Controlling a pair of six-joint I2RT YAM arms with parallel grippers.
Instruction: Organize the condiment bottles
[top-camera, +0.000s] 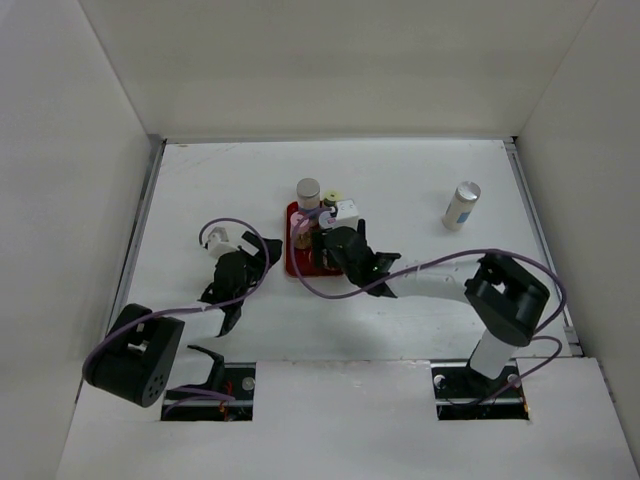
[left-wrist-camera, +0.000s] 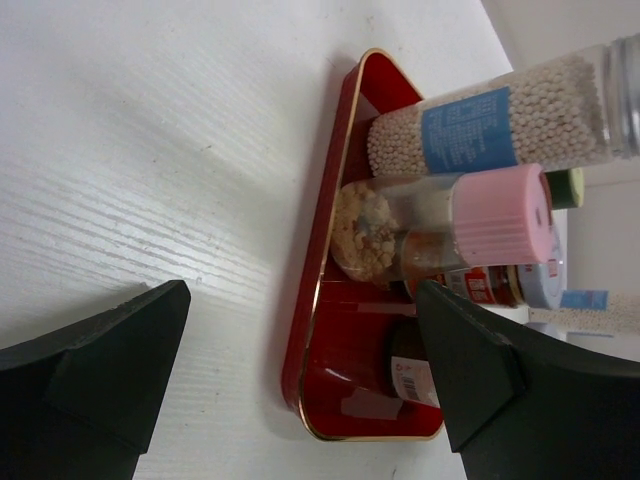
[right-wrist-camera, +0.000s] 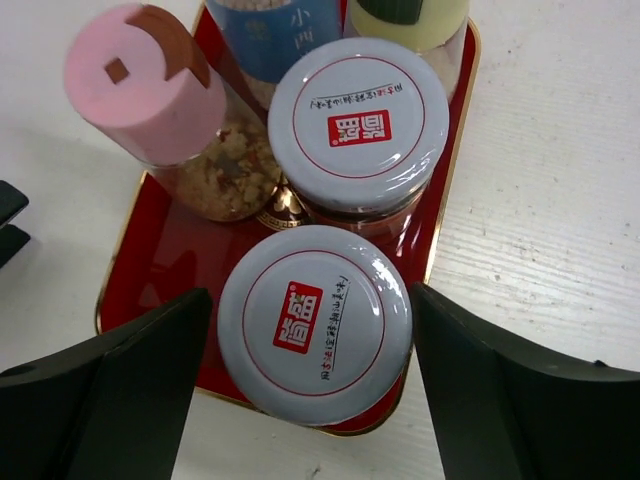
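Observation:
A red tray (top-camera: 292, 262) holds several condiment bottles. In the right wrist view I see a pink-capped bottle (right-wrist-camera: 140, 80), a blue-labelled bottle (right-wrist-camera: 275, 30), a yellowish-capped one (right-wrist-camera: 410, 15) and two jars with blue-grey lids (right-wrist-camera: 358, 120). My right gripper (right-wrist-camera: 311, 300) is open, its fingers close on either side of the nearer jar (right-wrist-camera: 315, 325), which stands in the tray's near corner. My left gripper (left-wrist-camera: 303, 300) is open and empty, low over the table just left of the tray (left-wrist-camera: 322, 300). One more silver-capped bottle (top-camera: 461, 205) stands alone at the far right.
White walls enclose the table on three sides. The right arm (top-camera: 440, 285) reaches across the table's middle from the right. A white camera mount sits on the left gripper.

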